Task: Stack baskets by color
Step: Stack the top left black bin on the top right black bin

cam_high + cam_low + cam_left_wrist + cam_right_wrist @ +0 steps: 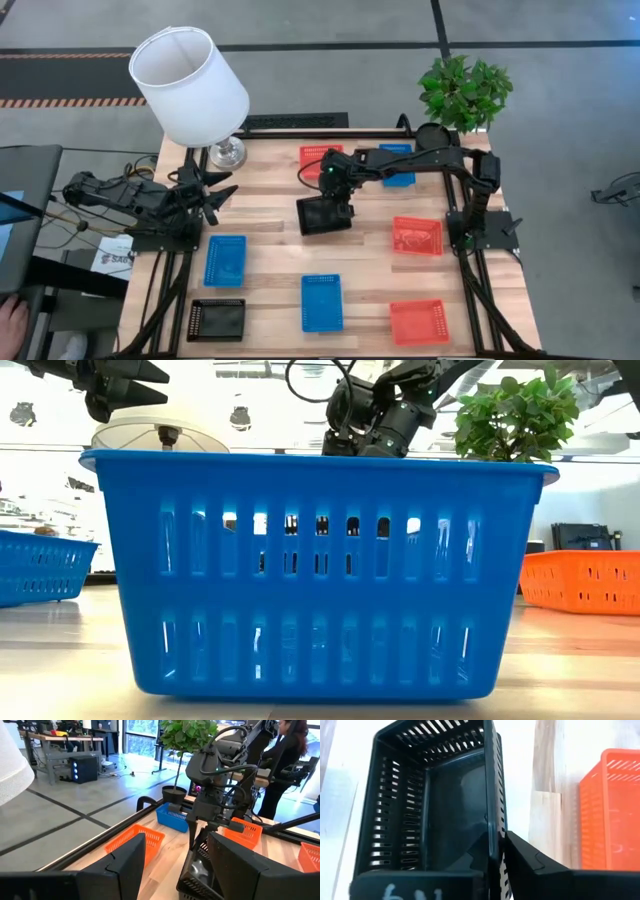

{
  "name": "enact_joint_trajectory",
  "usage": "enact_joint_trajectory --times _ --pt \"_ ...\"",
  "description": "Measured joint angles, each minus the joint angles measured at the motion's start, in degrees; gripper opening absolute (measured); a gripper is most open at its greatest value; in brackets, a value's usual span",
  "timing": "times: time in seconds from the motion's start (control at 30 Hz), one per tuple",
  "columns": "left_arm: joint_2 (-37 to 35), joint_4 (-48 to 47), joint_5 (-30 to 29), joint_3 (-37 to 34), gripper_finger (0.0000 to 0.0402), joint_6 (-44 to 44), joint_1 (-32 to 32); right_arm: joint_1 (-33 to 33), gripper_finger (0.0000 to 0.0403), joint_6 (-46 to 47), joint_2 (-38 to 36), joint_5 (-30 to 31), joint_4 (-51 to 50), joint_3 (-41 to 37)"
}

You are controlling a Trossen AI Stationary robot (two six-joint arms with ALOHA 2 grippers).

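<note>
At the table's centre, a black basket [323, 214] is tilting on the wood, its wall sitting between the fingers of the right pincer [335, 195]; whether the pincer is gripping or letting go cannot be told. No sorted stack is showing yet, apart from this black basket, which may hold others nested inside. A second black basket [216, 319] is lying at seven o'clock. Blue baskets are lying at eight [225, 260], six [321, 301] and one o'clock [397, 163]; red-orange ones at twelve [318, 160], three [417, 236] and five o'clock [418, 321]. The left pincer [212, 196] is waiting, spread, at nine o'clock beside the lamp [188, 82]. Most of the sorting appears to be remaining.
</note>
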Motion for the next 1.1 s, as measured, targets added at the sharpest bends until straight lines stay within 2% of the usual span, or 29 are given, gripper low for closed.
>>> enact_joint_trajectory --times 0.2,0.53,0.7,0.9,1.1 --pt "0.0 0.0 0.0 0.0 0.0201 0.1 0.0 0.0 0.01 0.0 0.0 -0.2 -0.2 0.0" --pt "0.0 0.0 0.0 0.0 0.0201 0.1 0.0 0.0 0.018 0.3 0.0 -0.4 -0.2 0.0" --pt "0.0 0.0 0.0 0.0 0.0201 0.1 0.0 -0.4 0.0207 2.2 -0.2 -0.5 0.0 0.0" --pt "0.0 -0.1 0.0 0.0 0.0201 0.2 0.0 -0.9 0.0204 4.6 -0.8 -0.5 1.1 0.0" --pt "0.0 -0.5 0.0 0.0 0.0201 0.1 0.0 -1.1 0.0163 4.7 -0.5 -0.5 1.8 0.0"
